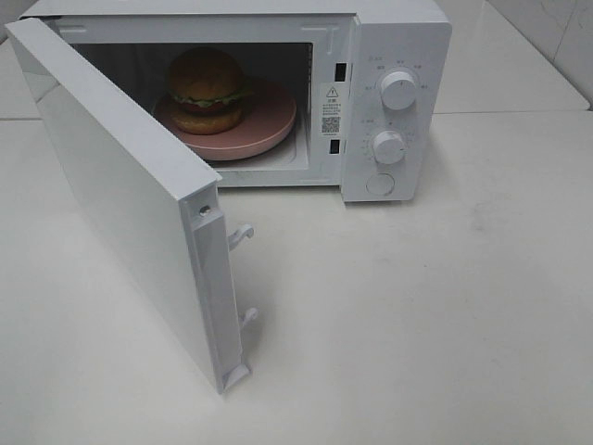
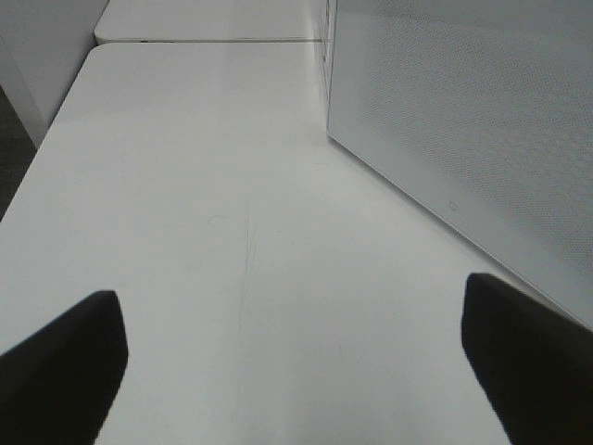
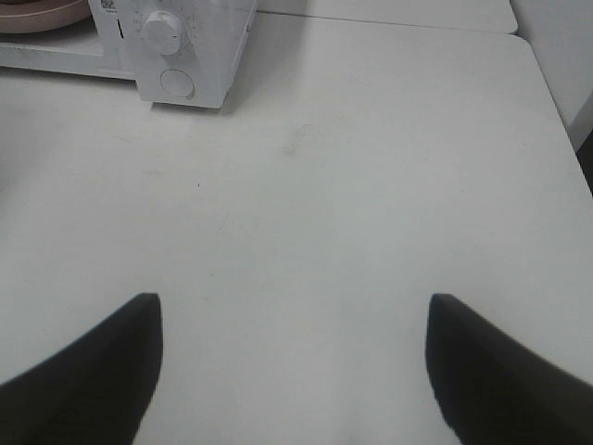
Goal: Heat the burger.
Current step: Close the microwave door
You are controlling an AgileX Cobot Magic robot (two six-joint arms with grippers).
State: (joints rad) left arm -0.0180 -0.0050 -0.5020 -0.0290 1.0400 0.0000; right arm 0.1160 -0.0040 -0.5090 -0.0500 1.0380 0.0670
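The burger, with a golden-brown bun and a green lettuce frill, sits on a pink round plate inside the white microwave. The microwave door stands swung wide open toward the front left. Neither arm shows in the exterior view. In the left wrist view my left gripper is open over bare table, with the outer face of the door beside it. My right gripper is also open and empty, well in front of the microwave's knob panel.
The microwave panel carries two knobs and a round button. A white table stretches in front and to the right. A seam to a second table runs behind.
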